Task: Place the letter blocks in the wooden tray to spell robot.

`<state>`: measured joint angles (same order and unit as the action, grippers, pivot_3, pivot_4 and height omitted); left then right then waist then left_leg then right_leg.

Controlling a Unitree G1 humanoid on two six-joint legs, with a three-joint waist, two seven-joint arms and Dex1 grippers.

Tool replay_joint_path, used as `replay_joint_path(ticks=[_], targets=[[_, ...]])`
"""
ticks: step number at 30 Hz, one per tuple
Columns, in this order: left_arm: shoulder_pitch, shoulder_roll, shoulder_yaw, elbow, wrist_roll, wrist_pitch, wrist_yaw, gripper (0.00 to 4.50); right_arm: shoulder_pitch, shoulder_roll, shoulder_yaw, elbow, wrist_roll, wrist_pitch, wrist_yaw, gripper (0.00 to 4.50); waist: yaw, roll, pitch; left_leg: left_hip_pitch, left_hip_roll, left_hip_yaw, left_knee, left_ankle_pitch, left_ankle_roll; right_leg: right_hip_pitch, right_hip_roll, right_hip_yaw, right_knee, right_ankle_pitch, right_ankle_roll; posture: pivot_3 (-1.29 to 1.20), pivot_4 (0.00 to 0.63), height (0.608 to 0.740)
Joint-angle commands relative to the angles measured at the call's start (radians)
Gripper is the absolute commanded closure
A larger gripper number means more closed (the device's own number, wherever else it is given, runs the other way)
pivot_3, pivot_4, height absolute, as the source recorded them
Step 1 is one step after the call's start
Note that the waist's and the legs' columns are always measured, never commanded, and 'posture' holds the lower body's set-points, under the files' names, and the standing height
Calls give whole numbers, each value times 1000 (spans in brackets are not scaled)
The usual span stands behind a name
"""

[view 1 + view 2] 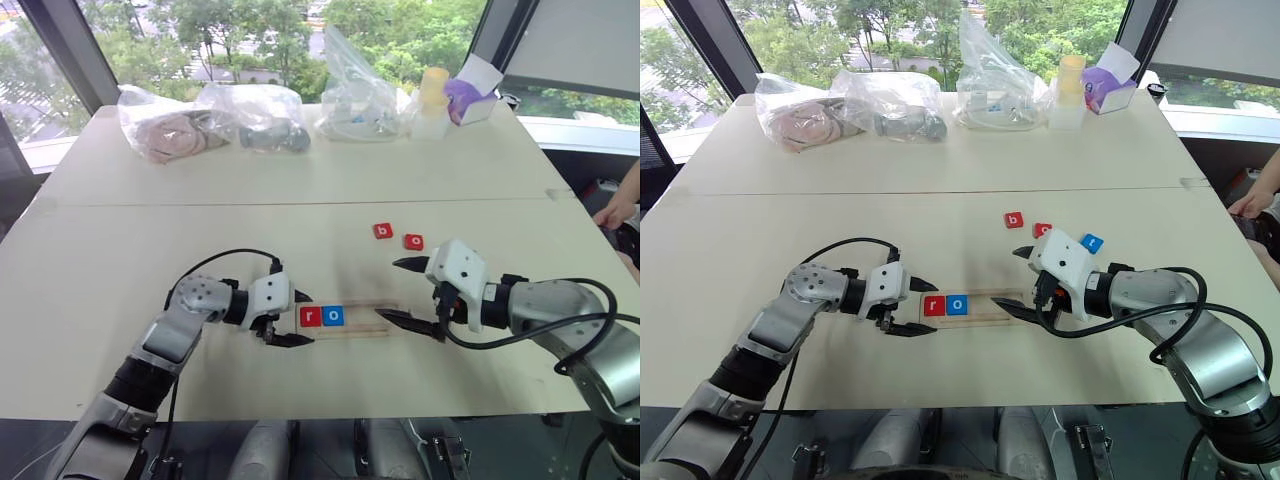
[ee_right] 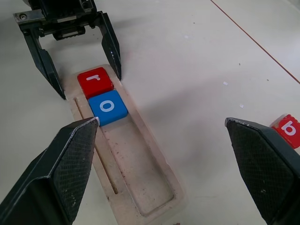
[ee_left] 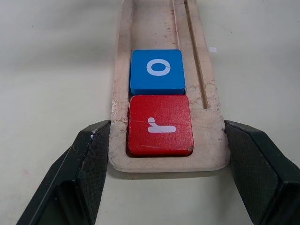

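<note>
The wooden tray (image 1: 365,316) lies near the table's front, between my two grippers. A red "r" block (image 1: 311,316) and a blue "o" block (image 1: 333,316) sit side by side at its left end. My left gripper (image 1: 304,318) is closed on the tray, with one finger on each side of that end, and it holds it there. My right gripper (image 1: 388,290) hangs wide open over the tray's right end and is empty. Beyond it on the table lie a red "b" block (image 1: 383,231), a red "o" block (image 1: 414,241) and a blue "t" block (image 1: 1092,242).
Clear plastic bags (image 1: 255,115) with odds and ends line the table's far edge, beside a yellowish cup (image 1: 432,100) and a white box with a purple thing (image 1: 470,95). A person's hand (image 1: 620,205) shows at the right edge.
</note>
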<state>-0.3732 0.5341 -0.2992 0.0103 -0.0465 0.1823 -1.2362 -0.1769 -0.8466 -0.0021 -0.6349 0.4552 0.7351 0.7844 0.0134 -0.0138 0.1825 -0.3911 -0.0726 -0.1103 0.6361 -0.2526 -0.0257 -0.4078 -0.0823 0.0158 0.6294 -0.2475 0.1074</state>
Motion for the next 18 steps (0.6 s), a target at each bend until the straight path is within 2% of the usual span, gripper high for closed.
replay_joint_path(ticks=[1,3,4,5,12,18], targets=[[16,12,-60,36,32,22,1,1375,-7,-11,-16,-37,2,-12,1,0,0,0,0,0,0,0,0,0,0,0,0,0,0,0,0,0,150,740],[18,14,-60,36,26,29,0,1375,-8,-11,-16,-35,1,-14,2,0,0,0,0,0,0,0,1,0,0,0,0,0,0,0,0,0,150,740],[19,14,-60,35,24,33,0,349,-8,-11,-16,-35,0,-15,2,0,0,0,0,0,0,0,1,0,0,0,0,0,0,0,0,0,150,740],[19,15,-60,34,22,37,1,64,-9,-11,-16,-34,0,-16,3,0,0,0,0,0,0,0,1,0,0,0,0,0,0,0,0,0,150,740],[15,31,-53,41,18,49,2,64,-24,-11,-6,-23,-8,-20,8,0,-1,1,-1,0,0,0,1,0,0,0,0,0,0,0,0,0,150,740],[19,83,-38,48,11,31,-24,64,-40,-11,2,-11,-14,-24,19,0,-7,2,-1,1,1,0,1,0,0,0,1,0,0,0,0,0,150,740]])
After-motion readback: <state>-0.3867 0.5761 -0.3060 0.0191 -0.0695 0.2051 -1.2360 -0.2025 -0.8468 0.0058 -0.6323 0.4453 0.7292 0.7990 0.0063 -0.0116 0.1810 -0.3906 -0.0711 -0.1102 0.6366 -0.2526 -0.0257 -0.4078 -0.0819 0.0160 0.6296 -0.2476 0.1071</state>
